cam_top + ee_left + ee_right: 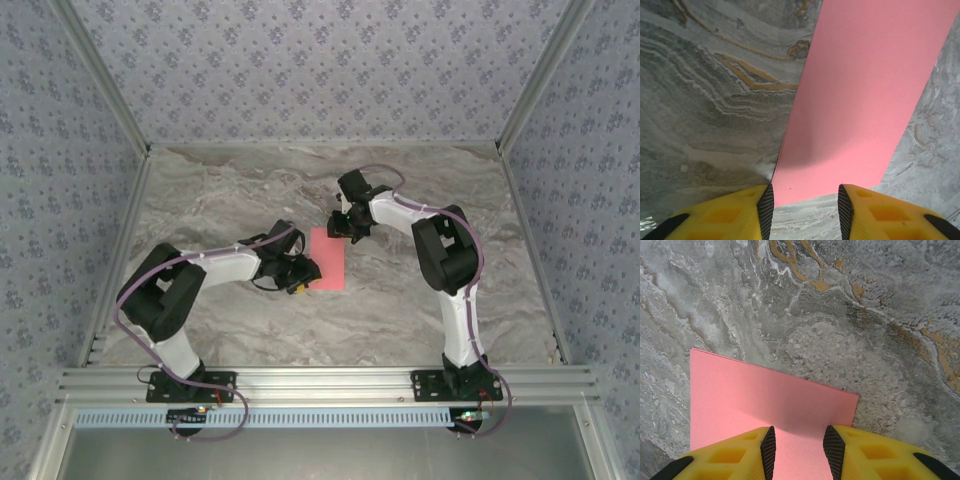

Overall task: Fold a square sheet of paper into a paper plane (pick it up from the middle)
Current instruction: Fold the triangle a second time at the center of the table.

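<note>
Sheet of paper (pixel 327 258) lies flat, a pink rectangle mid-frame on the marble table (pixel 250 190), with the left gripper (pixel 298 278) at its lower-left corner and the right gripper (pixel 345 232) at its top edge. Left wrist: jaws parted, unclenched, sheet's near end between them. Right wrist: jaws likewise parted, straddling the sheet's edge.

Grey marble tabletop (pixel 250 330); floral wallpaper walls (pixel 320 70).
</note>
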You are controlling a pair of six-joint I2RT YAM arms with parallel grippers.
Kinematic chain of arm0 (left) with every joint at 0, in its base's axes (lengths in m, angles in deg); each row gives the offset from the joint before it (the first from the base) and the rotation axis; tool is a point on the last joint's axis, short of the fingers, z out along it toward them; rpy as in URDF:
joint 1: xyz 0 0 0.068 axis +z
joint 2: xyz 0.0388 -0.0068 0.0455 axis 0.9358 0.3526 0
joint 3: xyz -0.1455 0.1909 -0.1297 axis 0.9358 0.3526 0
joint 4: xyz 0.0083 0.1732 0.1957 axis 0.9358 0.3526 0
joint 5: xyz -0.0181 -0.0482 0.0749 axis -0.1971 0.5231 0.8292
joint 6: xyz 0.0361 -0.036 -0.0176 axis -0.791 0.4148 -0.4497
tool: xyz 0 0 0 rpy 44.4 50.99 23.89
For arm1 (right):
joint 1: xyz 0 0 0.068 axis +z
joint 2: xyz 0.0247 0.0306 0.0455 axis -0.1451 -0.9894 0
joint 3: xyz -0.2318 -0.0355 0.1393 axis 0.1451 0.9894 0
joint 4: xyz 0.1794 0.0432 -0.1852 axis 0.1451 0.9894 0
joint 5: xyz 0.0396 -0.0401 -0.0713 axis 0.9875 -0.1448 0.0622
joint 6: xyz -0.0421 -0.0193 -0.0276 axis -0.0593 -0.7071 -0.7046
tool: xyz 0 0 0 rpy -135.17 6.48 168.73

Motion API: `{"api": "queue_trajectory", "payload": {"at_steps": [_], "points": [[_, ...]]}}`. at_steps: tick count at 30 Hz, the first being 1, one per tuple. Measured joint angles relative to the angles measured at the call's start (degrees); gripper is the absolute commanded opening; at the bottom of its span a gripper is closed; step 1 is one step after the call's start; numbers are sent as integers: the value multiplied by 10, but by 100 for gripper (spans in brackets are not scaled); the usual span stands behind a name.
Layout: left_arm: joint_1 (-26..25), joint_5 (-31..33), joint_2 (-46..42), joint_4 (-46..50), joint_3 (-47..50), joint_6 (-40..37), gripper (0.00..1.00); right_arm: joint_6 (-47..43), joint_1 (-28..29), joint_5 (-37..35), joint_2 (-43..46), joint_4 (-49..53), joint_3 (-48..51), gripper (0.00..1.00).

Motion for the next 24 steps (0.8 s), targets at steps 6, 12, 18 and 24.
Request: {"api": "queue_trajectory", "payload": {"at_steps": [6,12,18,24], "points": [[-1,0,4,10,-9,-4,45,0,0,0,0,0,0,39],[-4,0,17,26,-28,-12,44,0,0,0,0,0,0,39],[-7,0,24,26,-40,-16,42,0,0,0,0,0,0,39],[-9,0,26,24,-46,-17,41,0,0,0,0,0,0,39]]}}
